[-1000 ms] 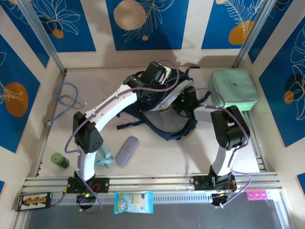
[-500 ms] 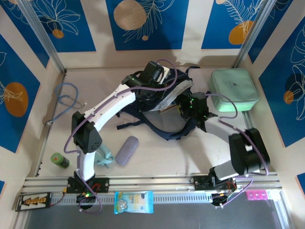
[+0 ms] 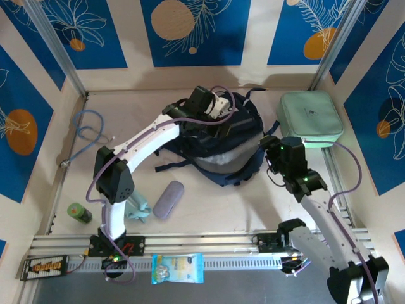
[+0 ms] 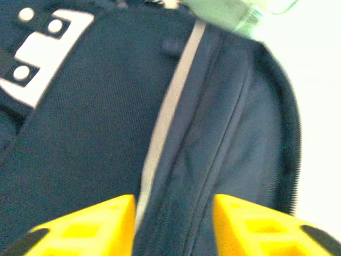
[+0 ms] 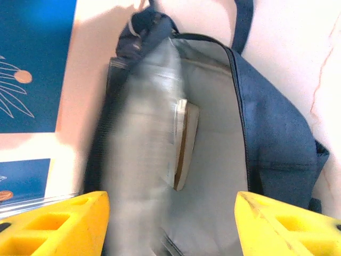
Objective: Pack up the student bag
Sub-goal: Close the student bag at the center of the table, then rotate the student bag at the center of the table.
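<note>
The navy, grey-striped student bag (image 3: pixel 245 125) lies open near the bench's far edge, showing grey lining. The left gripper (image 4: pixel 175 204) is part-open and the right gripper (image 5: pixel 171 200) too, both seemingly empty.

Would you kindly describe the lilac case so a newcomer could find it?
Start at the large dark navy fabric backpack mid-table. Nearer the arms, near the left arm's base, lies a rounded oblong lilac case. Unlike the small dark green can further left, it is pale purple.

A robotics lab test cell: a pale tabletop (image 3: pixel 215 209) boxed in by wall panels (image 3: pixel 190 31) printed with blue leaf-and-circle designs, aluminium frame posts (image 3: pixel 58 54) at the corners, and two robot arms (image 3: pixel 149 139) bolted to a metal rail (image 3: pixel 209 242) along the near edge.
</note>
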`<move>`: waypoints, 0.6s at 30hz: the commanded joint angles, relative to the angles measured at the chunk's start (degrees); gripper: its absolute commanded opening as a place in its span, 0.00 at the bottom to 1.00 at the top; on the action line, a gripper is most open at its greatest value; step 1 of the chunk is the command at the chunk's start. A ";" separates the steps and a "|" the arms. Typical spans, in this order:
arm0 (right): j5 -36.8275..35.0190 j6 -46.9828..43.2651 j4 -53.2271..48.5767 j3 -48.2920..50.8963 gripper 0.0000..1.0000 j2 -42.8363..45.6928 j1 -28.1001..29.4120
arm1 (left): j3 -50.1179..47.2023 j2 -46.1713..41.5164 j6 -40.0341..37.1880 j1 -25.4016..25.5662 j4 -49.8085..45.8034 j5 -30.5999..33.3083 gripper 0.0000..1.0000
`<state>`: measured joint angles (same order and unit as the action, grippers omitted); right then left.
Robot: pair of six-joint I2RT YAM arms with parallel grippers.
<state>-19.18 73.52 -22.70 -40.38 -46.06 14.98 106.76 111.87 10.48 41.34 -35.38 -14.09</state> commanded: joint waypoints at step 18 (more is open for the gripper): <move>10.99 -8.81 -4.89 -1.33 0.70 -16.21 0.91 | -39.95 -13.94 31.69 -23.78 24.63 -4.83 0.74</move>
<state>-10.11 65.12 -25.63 -42.59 -62.17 15.64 68.97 97.47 34.28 18.61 -16.49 -16.71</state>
